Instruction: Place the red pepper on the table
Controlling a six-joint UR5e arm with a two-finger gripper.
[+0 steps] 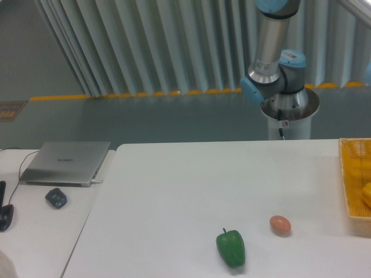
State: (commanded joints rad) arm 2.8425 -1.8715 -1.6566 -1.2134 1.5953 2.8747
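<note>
Red pepper: not visible anywhere in this view; its whereabouts cannot be told. Judged likely to be out of frame to the right, or in the basket, but neither is shown.

Gripper: out of frame; whether the jaws are released or clenched cannot be told.

Items, near to far:
- Green bell pepper (231, 248), lying on the table (174, 191) near its front edge, stem end towards the far side.
- Brown egg (280, 225), just right of and slightly beyond the green pepper, apart from it.
- Yellow basket (350, 179), at the right edge of the table, partly cut off by the frame; contents yellowish, not identifiable.
- Small dark mouse-like object (56, 198), on the adjoining desk (35, 237) at left.
- Grey laptop (65, 163), closed, at the far end of that desk; a faint mark on its lid, too small to read.
- Robot arm (273, 58), base and lower links only, beyond the table's far right.

Step in hand, as a judgement: moving the gripper; whether it holds anything cannot be told.

Next move calls for: keeping the gripper clear of the table.

Writing: none readable.
</note>
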